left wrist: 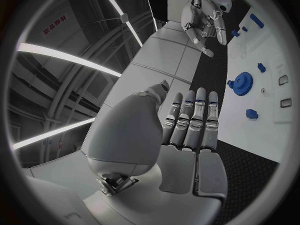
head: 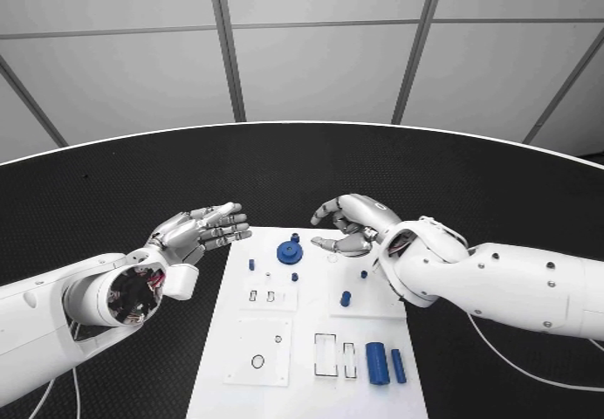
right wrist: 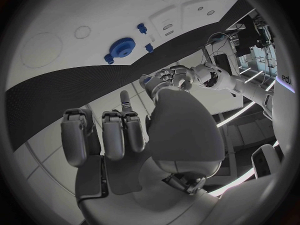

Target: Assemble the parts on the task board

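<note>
Our left hand [head: 202, 230] hovers just off the board's [head: 284, 384] far left corner, fingers straight and close together, holding nothing; likely parked clear so the right can work. Our right hand [head: 350, 225] sits over the board's far edge, fingers curled in. They don't pinch a small part; the head view shows the thumb and index fingertips apart, and the right wrist view shows nothing between them.

Parts: gear [head: 290, 253] seated near the far end with small pegs [head: 295, 277] around it, a short peg [head: 345, 298] mid-board, and two cylinders [head: 376, 363] lying at the near end by empty slots [head: 326, 354].

The right forearm covers the board's right edge there, so anything under it is hidden.
</note>
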{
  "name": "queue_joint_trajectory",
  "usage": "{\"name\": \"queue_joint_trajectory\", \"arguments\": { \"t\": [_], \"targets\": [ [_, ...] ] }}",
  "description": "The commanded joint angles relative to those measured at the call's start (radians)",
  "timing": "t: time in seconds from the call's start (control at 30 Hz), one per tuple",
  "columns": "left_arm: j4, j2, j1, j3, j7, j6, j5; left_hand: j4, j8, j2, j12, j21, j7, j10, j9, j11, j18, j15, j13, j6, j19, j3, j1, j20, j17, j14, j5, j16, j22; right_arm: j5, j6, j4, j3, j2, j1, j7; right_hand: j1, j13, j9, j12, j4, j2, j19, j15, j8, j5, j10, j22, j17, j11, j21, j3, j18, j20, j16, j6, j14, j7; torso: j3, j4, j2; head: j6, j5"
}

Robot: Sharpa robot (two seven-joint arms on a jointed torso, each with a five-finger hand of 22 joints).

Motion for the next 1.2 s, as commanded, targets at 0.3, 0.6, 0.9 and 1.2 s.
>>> {"name": "queue_joint_trajectory", "arguments": {
  "t": [0.3, 0.6, 0.9, 1.2],
  "targets": [
    [-0.018, 0.008, -0.001, 0.000, -0.004, 0.014, 0.000, -0.001, -0.004, -0.004, -0.004, -0.004, 0.046, 0.007, -0.001, 0.002, 0.010, 0.003, 0.000, -0.003, 0.008, 0.005, 0.008, 0.000, 0.001, -0.007, 0.000, -0.005, -0.001, 0.184, -0.044, 0.027, -0.006, -0.247, -0.002, 0.136, 0.038, 0.259, 0.002, 0.001, -0.044, -0.010, 0.091, -0.005, -0.014, 0.003, 0.103, 0.230, 0.222, 0.004, 0.002, 0.013, -0.015, -0.003, -0.002, 0.019, 0.097, -0.002, 0.0230, -0.0231, -0.020, 0.011, -0.026],
    [-0.021, 0.011, -0.002, 0.000, -0.006, 0.020, 0.000, -0.003, -0.004, -0.003, -0.005, -0.004, 0.046, 0.008, -0.001, 0.002, 0.010, 0.003, 0.000, -0.003, 0.009, 0.008, 0.009, 0.000, 0.002, -0.007, 0.000, -0.006, -0.001, 0.202, -0.021, -0.030, -0.012, -0.257, -0.042, 0.150, 0.036, 0.253, -0.004, -0.005, -0.052, -0.018, 0.088, -0.003, -0.039, -0.014, 0.098, 0.223, 0.221, 0.003, 0.000, 0.005, -0.014, -0.001, -0.003, -0.009, 0.097, -0.003, 0.0271, -0.0243, -0.019, 0.003, -0.028],
    [-0.021, 0.009, -0.002, 0.000, -0.006, 0.018, 0.000, -0.003, -0.004, -0.003, -0.005, -0.004, 0.046, 0.008, -0.001, 0.002, 0.010, 0.003, 0.000, -0.003, 0.009, 0.008, 0.009, 0.000, 0.002, -0.007, 0.000, -0.006, -0.001, 0.195, -0.014, -0.047, -0.013, -0.252, -0.089, 0.087, 0.008, 0.250, -0.003, -0.008, -0.036, -0.027, 0.084, 0.003, -0.049, -0.060, 0.095, 0.214, 0.220, 0.006, -0.005, -0.040, -0.012, 0.003, -0.003, -0.015, 0.096, 0.000, 0.0248, -0.0249, -0.018, 0.000, -0.027],
    [-0.020, 0.007, -0.002, 0.000, -0.006, 0.019, 0.000, -0.003, -0.004, -0.003, -0.005, -0.004, 0.046, 0.008, -0.001, 0.002, 0.010, 0.003, 0.000, -0.003, 0.009, 0.008, 0.009, 0.000, 0.002, -0.007, 0.000, -0.006, -0.001, 0.163, -0.028, -0.043, -0.014, -0.231, -0.113, 0.021, 0.045, 0.247, 0.012, -0.012, 0.038, 0.018, 0.083, 0.006, -0.058, -0.087, 0.092, 0.210, 0.215, 0.007, -0.007, -0.268, -0.011, 0.007, -0.004, 0.004, 0.095, 0.000, 0.0231, -0.0224, -0.017, -0.004, -0.026]
  ]
}}
